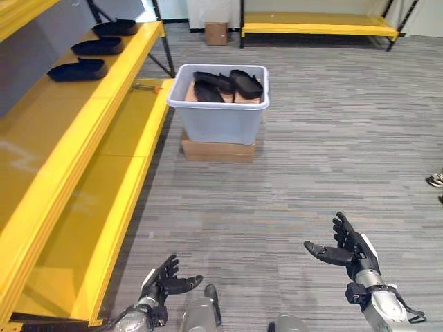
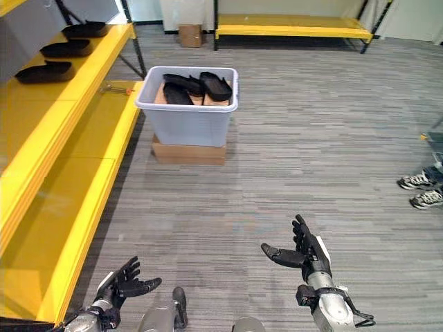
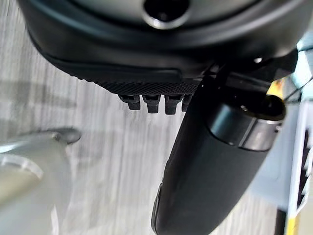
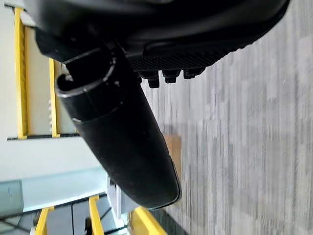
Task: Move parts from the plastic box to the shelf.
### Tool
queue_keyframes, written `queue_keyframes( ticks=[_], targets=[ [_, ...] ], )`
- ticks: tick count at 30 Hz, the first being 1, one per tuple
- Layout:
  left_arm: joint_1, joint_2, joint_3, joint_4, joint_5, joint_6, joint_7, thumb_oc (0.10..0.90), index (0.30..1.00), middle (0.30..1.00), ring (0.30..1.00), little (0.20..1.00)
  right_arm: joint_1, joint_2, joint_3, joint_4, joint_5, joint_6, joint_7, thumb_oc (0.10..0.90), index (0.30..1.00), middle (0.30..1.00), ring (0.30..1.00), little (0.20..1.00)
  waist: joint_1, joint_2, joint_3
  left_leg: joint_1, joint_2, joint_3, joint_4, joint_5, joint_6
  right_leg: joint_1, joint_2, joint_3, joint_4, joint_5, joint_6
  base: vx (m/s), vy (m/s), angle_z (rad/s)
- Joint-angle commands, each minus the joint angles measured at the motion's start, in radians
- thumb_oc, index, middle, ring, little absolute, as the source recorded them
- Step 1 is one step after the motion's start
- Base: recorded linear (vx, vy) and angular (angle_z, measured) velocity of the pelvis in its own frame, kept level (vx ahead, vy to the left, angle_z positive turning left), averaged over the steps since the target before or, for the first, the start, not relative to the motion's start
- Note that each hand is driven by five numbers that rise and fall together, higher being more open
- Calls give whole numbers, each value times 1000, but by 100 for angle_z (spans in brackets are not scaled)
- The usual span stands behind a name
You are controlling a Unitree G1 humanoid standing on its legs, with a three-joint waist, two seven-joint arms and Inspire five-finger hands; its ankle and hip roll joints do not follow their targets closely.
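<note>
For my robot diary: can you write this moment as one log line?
left hand: open, empty | right hand: open, empty | plastic box: holds black parts | shelf: three parts

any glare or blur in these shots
Left eye view: soft glare patches on the yellow shelf, while the plastic box and black parts are sharp. Left wrist view: the left hand is fairly sharp, but the floor is smeared.

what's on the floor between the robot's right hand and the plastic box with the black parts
Bare grey carpet alone separates the right hand from the plastic box, as the left eye view shows.
</note>
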Motion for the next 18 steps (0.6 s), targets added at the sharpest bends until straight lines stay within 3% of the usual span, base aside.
queue_keyframes(
  ticks=[1, 3, 5, 6, 7, 8, 9, 13, 14, 15, 16, 17, 18],
  targets=[
    [21, 43, 4, -179, -172, -59, -266, 900, 1000, 1000, 1000, 1000, -78, -31, -51, -73, -95, -73, -120, 900, 1000, 1000, 1000, 1000, 38, -32, -77, -39, 14, -20, -24, -33, 7, 130, -28, -78, -26, 48, 29, 67, 168, 4],
    [18, 43, 6, -209, -185, -103, -284, 900, 1000, 1000, 1000, 1000, -89, -27, -53, -37, -127, -77, -145, 900, 1000, 1000, 1000, 1000, 46, -49, -89, -37, -17, -3, -16, -60, 32, 151, -31, -88, -9, 78, 38, 59, 179, 0],
    [6, 43, 0, -204, -205, -76, -335, 900, 1000, 1000, 1000, 1000, -107, -21, -41, -2, -88, -62, -136, 900, 1000, 1000, 1000, 1000, 53, -64, -101, -30, -48, 16, -16, -87, 57, 157, -34, -101, 43, 126, 53, 68, 223, 8],
    [-7, 33, -8, -187, -215, -80, -360, 900, 1000, 1000, 1000, 1000, -138, 1, -16, 45, -51, -62, -123, 900, 1000, 1000, 1000, 1000, 67, -75, -112, -3, -83, 35, -31, -108, 85, 144, -55, -130, 147, 210, 73, 136, 296, -10],
    [-11, 28, -11, -181, -211, -92, -359, 900, 1000, 1000, 1000, 1000, -152, 15, -1, 65, -55, -59, -121, 900, 1000, 1000, 1000, 1000, 76, -83, -113, 19, -107, 43, -28, -143, 99, 127, -86, -142, 240, 249, 93, 186, 415, -23],
    [-15, 15, -22, -179, -213, -112, -348, 900, 1000, 1000, 1000, 1000, -187, 34, 35, 100, -88, -51, -110, 900, 1000, 1000, 1000, 1000, 89, -68, -108, 73, -117, 70, -46, -168, 131, 53, -132, -186, 381, 294, 81, 172, 330, -51],
    [-16, 11, -27, -182, -214, -116, -347, 900, 1000, 1000, 1000, 1000, -200, 36, 48, 111, -101, -48, -101, 900, 1000, 1000, 1000, 1000, 91, -64, -104, 90, -120, 79, -49, -177, 139, 26, -137, -191, 398, 289, 75, 118, 236, -50],
    [-35, 7, -42, -185, -249, -126, -334, 900, 1000, 1000, 1000, 1000, -237, 24, 99, 143, -197, -53, -114, 900, 1000, 1000, 1000, 1000, 52, -40, -78, 197, -108, 68, -98, -183, 113, -142, -74, -177, 264, 266, 53, 148, -14, -44],
    [-67, 7, -48, -179, -295, -91, -347, 900, 1000, 1000, 1000, 1000, -237, 3, 108, 149, -187, -23, -165, 900, 1000, 1000, 1000, 1000, 19, -44, -60, 239, -97, 65, -117, -184, 90, -186, -74, -191, 21, 329, 44, 212, -210, -33],
    [-74, 5, -53, -179, -317, -76, -359, 900, 1000, 1000, 1000, 1000, -237, 2, 107, 151, -172, -17, -171, 900, 1000, 1000, 1000, 1000, 12, -52, -56, 244, -99, 60, -115, -191, 84, -191, -84, -181, -42, 361, 57, 280, -296, -1],
    [-85, 1, -60, -181, -395, -9, -375, 900, 1000, 1000, 1000, 1000, -237, 5, 106, 159, -160, -7, -189, 900, 1000, 1000, 1000, 1000, 0, -62, -48, 254, -102, 46, -109, -208, 75, -196, -105, -153, -144, 424, 82, 419, -335, 47],
    [-104, -1, -84, -170, -400, 23, -391, 900, 1000, 1000, 1000, 1000, -233, 31, 102, 174, -179, -4, -213, 900, 1000, 1000, 1000, 1000, -22, -77, -43, 266, -102, 6, -103, -233, 56, -213, -157, -71, -307, 513, 118, 456, -336, 53],
    [-109, 1, -92, -165, -375, 11, -406, 900, 1000, 1000, 1000, 1000, -231, 38, 100, 176, -184, -4, -214, 900, 1000, 1000, 1000, 1000, -26, -77, -40, 269, -98, -6, -100, -238, 51, -212, -167, -56, -334, 526, 124, 515, -324, 67]
  ],
)
